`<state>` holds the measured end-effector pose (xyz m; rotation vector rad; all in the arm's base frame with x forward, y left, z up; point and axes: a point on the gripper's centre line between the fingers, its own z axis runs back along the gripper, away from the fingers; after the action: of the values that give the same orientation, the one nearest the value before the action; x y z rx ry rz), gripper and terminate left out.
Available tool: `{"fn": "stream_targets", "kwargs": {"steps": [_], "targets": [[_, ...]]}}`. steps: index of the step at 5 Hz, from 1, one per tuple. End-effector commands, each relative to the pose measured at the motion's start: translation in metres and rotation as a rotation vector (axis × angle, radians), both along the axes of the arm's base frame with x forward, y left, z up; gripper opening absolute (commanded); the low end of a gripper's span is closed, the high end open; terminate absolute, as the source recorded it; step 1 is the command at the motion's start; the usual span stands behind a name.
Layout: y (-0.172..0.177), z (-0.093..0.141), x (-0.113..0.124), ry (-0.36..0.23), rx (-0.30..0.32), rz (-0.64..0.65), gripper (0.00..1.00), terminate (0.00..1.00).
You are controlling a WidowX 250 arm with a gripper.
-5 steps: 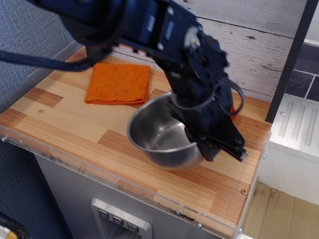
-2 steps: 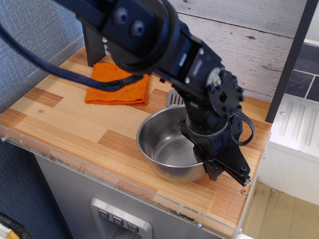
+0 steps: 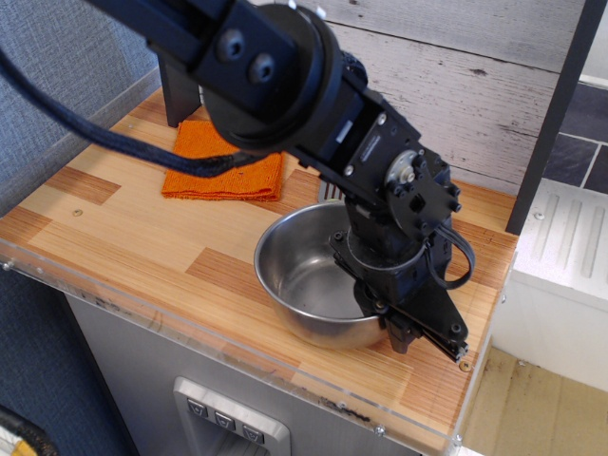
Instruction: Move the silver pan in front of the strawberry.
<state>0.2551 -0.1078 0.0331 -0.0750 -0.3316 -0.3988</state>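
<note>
1. The claw (image 3: 410,328) is at the end of a big black arm (image 3: 275,76), low down over the front right part of the desk (image 3: 123,242).
2. The claw pinches the right edge of the silver pan (image 3: 309,280). One finger looks to be inside the pan and the other outside it.
3. The silver pan spreads out to the left of the claw. It is round, deep and shiny, and it looks to sit on the desk, though I cannot see its bottom edge well.
4. The pan is near the front edge of the desk, close to the right corner.
5. The strawberry is hidden from this view. The arm covers the spot behind the claw, so I cannot tell where it is.
6. A small bit of a grey tool (image 3: 330,188) peeks out just behind the pan, up and to the left of the claw.
7. An orange cloth (image 3: 204,176) lies flat far to the left of the claw and farther back. The arm covers part of it.
</note>
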Motion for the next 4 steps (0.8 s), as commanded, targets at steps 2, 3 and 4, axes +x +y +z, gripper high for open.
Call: {"fn": "stream_targets", "kwargs": {"steps": [2, 3, 4], "targets": [[0.006, 0.014, -0.002, -0.038, -0.032, 0.025, 1.00, 0.00], [0.005, 0.025, -0.002, -0.037, -0.048, 0.008, 1.00, 0.00], [0.009, 0.048, -0.004, -0.042, -0.085, 0.022, 1.00, 0.00]]}}
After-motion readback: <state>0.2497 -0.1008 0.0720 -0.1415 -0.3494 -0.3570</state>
